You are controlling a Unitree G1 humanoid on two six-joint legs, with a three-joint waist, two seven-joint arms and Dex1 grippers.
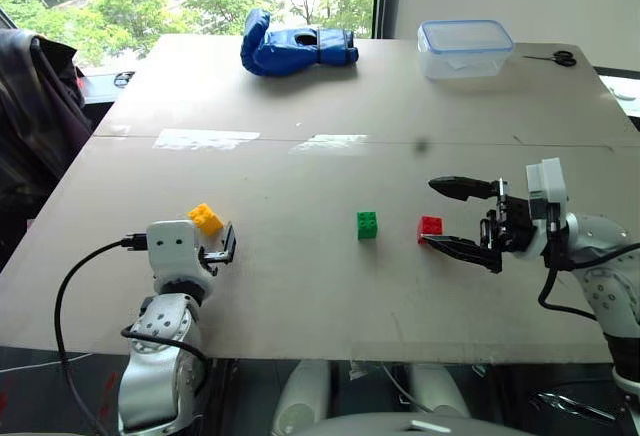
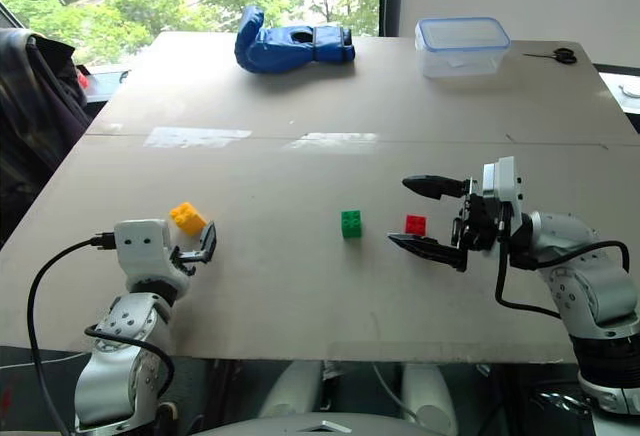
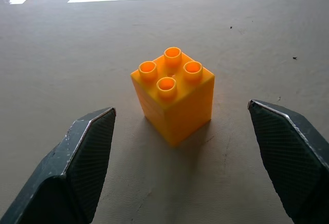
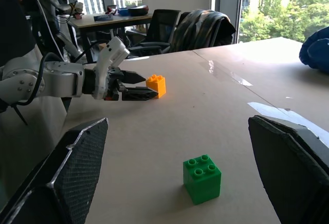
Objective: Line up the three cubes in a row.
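In the head view, we see a wide grey desk (image 1: 300, 286). Three cubes sit in the lower half of the frame: the yellow cube (image 1: 206, 219) at lower left, the green cube (image 1: 367, 225) near the centre, the red cube (image 1: 430, 226) just to its right. The green and red cubes look roughly level; the yellow one lies well apart, slightly higher in the frame. Our left tool (image 1: 222, 249) is just beside the yellow cube, fingers apart. Our right tool (image 1: 455, 218) is at centre right, fingers spread wide, holding nothing, the red cube near its lower finger.

In the left wrist view, the yellow cube (image 3: 173, 94) stands upright, turned corner-first between the open fingers (image 3: 87, 147), untouched.

In the right wrist view, the green cube (image 4: 202, 178) sits low in the frame between the open fingers.

We judge that closing on the rotated cube could twist or squirt it sideways.
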